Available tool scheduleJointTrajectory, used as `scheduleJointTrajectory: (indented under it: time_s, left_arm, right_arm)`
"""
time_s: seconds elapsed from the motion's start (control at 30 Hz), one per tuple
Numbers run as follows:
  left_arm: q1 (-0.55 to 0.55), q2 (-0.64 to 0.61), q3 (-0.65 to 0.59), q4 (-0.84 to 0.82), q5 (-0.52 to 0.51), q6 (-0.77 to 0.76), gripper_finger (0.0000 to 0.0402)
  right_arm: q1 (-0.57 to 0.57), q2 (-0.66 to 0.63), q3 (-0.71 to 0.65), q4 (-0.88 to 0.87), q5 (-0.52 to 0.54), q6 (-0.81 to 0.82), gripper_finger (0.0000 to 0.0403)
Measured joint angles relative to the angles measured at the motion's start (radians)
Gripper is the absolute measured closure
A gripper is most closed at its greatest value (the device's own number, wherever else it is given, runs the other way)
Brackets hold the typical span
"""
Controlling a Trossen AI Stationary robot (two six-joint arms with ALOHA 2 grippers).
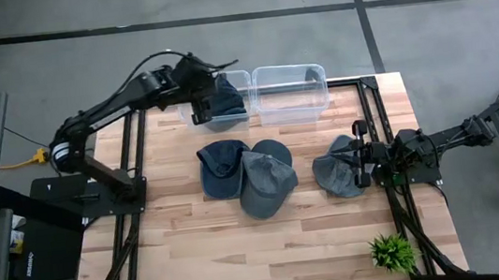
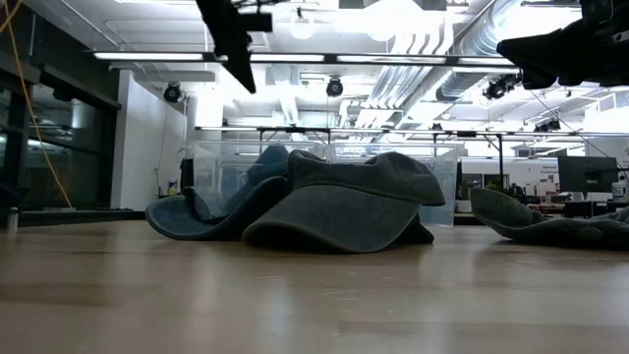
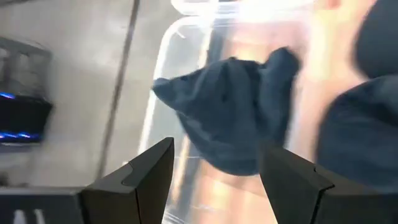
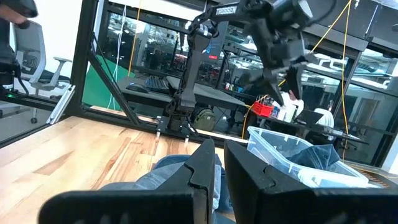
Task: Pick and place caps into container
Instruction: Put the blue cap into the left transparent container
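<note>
Your left gripper (image 3: 214, 171) hangs with fingers spread and empty above the left container (image 1: 226, 100); a dark cap (image 3: 233, 115) lies in that bin directly beneath. Your right gripper (image 1: 362, 160) is nearly closed over the grey cap (image 1: 336, 175) at its 3 o'clock. Three caps (image 1: 244, 174) lie mid-table. Only the left wrist view shows the spread fingers
</note>
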Motion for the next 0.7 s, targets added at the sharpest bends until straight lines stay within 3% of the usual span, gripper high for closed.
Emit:
scheduleJointTrajectory:
  time_s: [0.17, 0.3, 0.5, 0.7]
  left_arm:
    - [-0.068, -0.041, 0.0, -0.132, 0.131, -0.092, 0.018]
    - [-0.123, -0.038, -0.004, -0.23, 0.202, -0.264, 0.0179]
    - [-0.214, -0.044, -0.034, -0.333, 0.196, -0.65, 0.0179]
    - [-0.308, -0.153, -0.253, -0.255, 0.145, -0.89, 0.0179]
  right_arm:
    - [0.0, 0.0, 0.0, 0.0, 0.0, 0.0, 0.037]
    - [0.0, 0.0, 0.0, 0.0, 0.0, 0.0, 0.037]
    - [0.0, 0.0, 0.0, 0.0, 0.0, 0.0, 0.037]
    - [0.0, 0.0, 0.0, 0.0, 0.0, 0.0, 0.0371]
